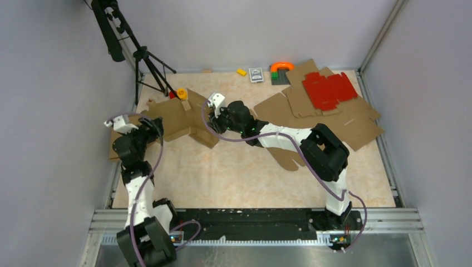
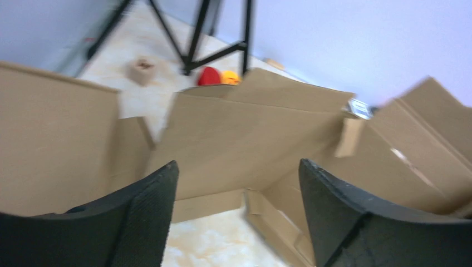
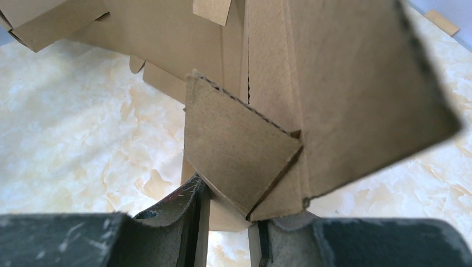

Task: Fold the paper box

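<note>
The paper box [image 1: 181, 115] is a brown cardboard piece, partly folded up, standing at the left middle of the table. My right gripper [image 1: 214, 119] reaches to its right end and is shut on a folded corner flap there; in the right wrist view the flap [image 3: 239, 150] sits pinched between the fingers [image 3: 192, 206]. My left gripper [image 1: 155, 124] is at the box's left side, open and empty. In the left wrist view its gripper [image 2: 236, 189] faces the raised inner walls of the box [image 2: 245, 139] without touching them.
A pile of flat brown cardboard sheets [image 1: 345, 119] with a red die-cut sheet [image 1: 328, 89] lies at the back right. A black tripod [image 1: 146, 61] stands at the back left, by a red and yellow toy [image 1: 179, 93]. Small items [image 1: 256, 74] line the back wall.
</note>
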You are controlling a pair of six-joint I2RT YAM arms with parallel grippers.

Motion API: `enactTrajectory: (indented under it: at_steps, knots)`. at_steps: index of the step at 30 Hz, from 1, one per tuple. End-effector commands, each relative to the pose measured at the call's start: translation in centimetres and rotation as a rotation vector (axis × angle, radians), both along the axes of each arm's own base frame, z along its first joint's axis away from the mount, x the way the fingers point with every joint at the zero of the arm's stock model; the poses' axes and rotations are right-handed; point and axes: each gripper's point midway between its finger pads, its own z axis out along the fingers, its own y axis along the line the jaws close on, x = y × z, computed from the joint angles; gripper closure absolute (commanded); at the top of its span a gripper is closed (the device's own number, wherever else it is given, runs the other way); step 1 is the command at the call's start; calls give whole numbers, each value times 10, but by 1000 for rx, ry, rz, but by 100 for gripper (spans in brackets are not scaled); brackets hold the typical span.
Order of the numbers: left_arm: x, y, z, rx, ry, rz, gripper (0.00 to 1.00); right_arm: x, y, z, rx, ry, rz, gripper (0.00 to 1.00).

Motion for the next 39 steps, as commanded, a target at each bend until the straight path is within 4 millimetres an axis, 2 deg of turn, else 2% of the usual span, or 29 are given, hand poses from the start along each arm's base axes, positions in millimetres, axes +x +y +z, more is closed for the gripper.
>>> enactTrajectory:
  at_steps: [1, 3, 6, 8, 9, 12, 16, 19, 22, 25, 30, 36, 39]
  knots:
    - [-15, 57, -5, 37, 102, 341, 17, -12, -9, -31, -90, 93, 26, 80]
    - [-11, 60, 0, 83, 80, 334, 11, -13, -9, -29, -85, 94, 28, 80]
    - [12, 52, 2, 117, 63, 225, 2, -15, -8, -27, -77, 95, 34, 80]
    - [29, 47, -3, 137, 72, 137, 1, -15, -8, -27, -77, 95, 35, 80]
    - [33, 45, 1, 141, 57, 104, 1, -16, -9, -27, -78, 96, 35, 80]
    - [38, 41, 13, 146, -36, 23, 1, -16, -9, -24, -72, 92, 37, 80]
    - [40, 64, 10, 110, -51, 62, 1, -17, -9, -24, -72, 91, 42, 80]
    - [45, 54, 10, 60, -119, -47, 4, -17, -9, -23, -72, 89, 41, 81]
    - [51, 42, 9, 4, -128, -149, 18, -16, -9, -23, -73, 88, 40, 81]
    - [51, 27, 15, -42, -170, -260, 38, -16, -9, -22, -73, 87, 40, 81]
    - [46, 8, 26, -71, -260, -403, 47, -17, -9, -19, -66, 87, 47, 81]
    - [39, -9, 23, -86, -267, -450, 77, -17, -9, -18, -65, 89, 46, 81]
    - [36, -18, 17, -61, -235, -433, 81, -15, -10, -18, -71, 88, 33, 82]
